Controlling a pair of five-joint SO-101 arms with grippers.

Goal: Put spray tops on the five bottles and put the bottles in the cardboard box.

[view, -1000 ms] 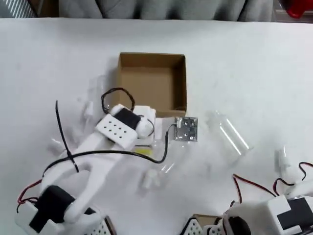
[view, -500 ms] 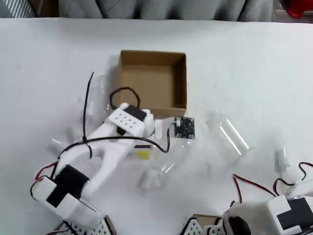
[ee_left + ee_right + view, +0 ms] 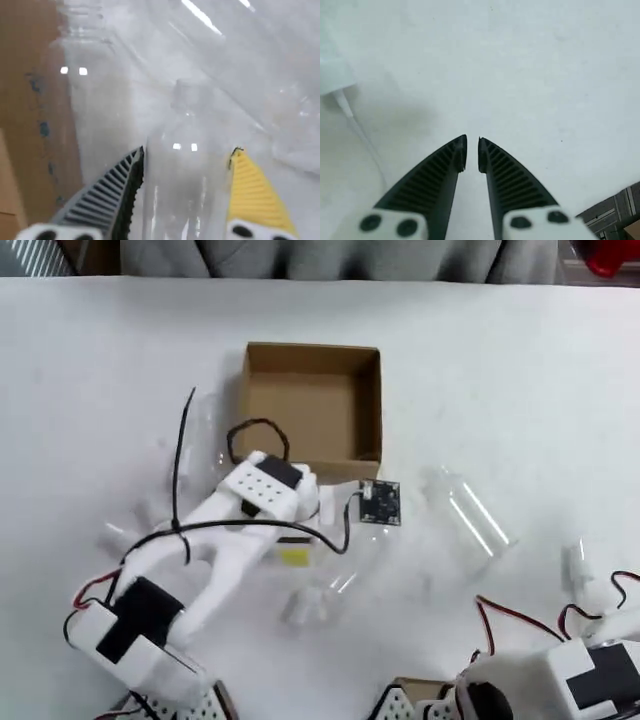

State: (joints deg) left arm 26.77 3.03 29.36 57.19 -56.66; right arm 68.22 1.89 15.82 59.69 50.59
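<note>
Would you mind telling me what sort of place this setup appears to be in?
Most likely a robotics lab bench for manipulation trials: a plain white table, small white arms with exposed wires, and practice props laid out, namely a cardboard box and clear bottles.

White arms (image 3: 225,550), black cables (image 3: 178,460), ribbed claw fingers (image 3: 445,170), one seemingly yellow

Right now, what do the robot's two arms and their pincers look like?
Both arms are white plastic shells with black motor blocks. The left arm carries a looping black cable and a perforated white plate; the right arm trails red wires. The left gripper has one dark ribbed finger and one yellow finger; the right gripper has two black ribbed ones.
</note>
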